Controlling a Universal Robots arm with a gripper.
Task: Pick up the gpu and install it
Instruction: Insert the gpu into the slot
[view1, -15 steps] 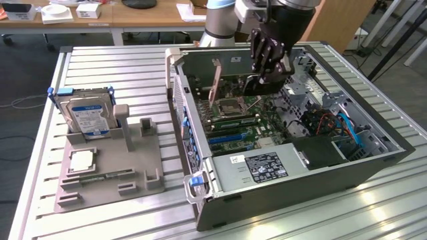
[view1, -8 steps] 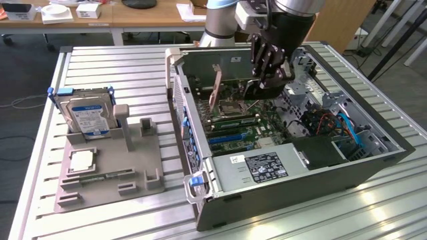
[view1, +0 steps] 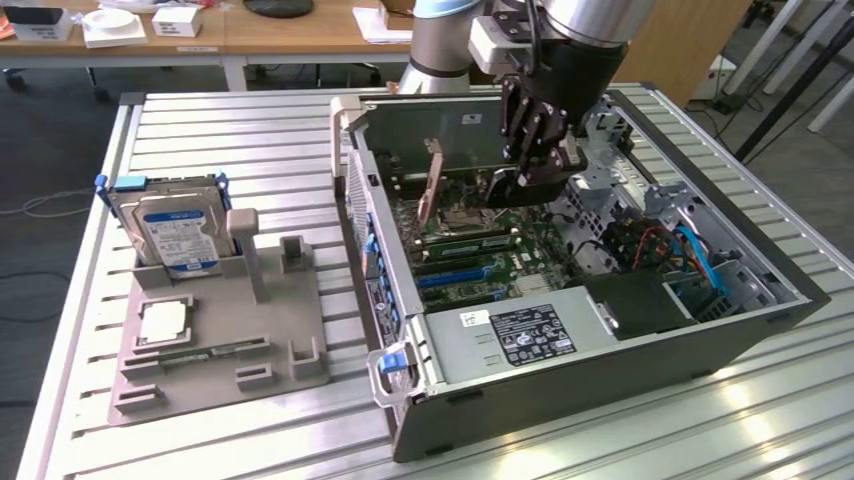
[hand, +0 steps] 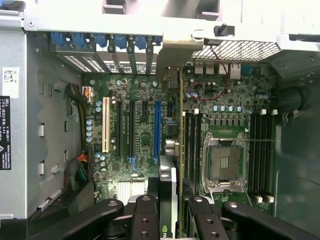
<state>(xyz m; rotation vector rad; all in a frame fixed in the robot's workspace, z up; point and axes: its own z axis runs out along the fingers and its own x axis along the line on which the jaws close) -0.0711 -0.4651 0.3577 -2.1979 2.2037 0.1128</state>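
- Grey slatted metal worktop (view1: 227, 130) carries an open computer case (view1: 601, 390). At the case's 9 o'clock, well apart, a grey holder (view1: 267, 320) has a hard drive (view1: 174, 235) standing upright in it.
- Exterior view: black fingers (view1: 537, 150) hang inside the case near its 12 o'clock end, above the motherboard (view1: 494, 260). The power supply (view1: 534, 335) sits at the 6 o'clock end.
- Wrist view: the fingers (hand: 145, 220) are narrowed onto the gpu (hand: 167, 185), one on each side, with the card held edge-on.
- Wrist view: the gpu hangs over the motherboard, near the end of the blue slot (hand: 157, 130), between the expansion slots and the CPU socket (hand: 223, 162). Cannot tell whether its lower edge touches a slot.
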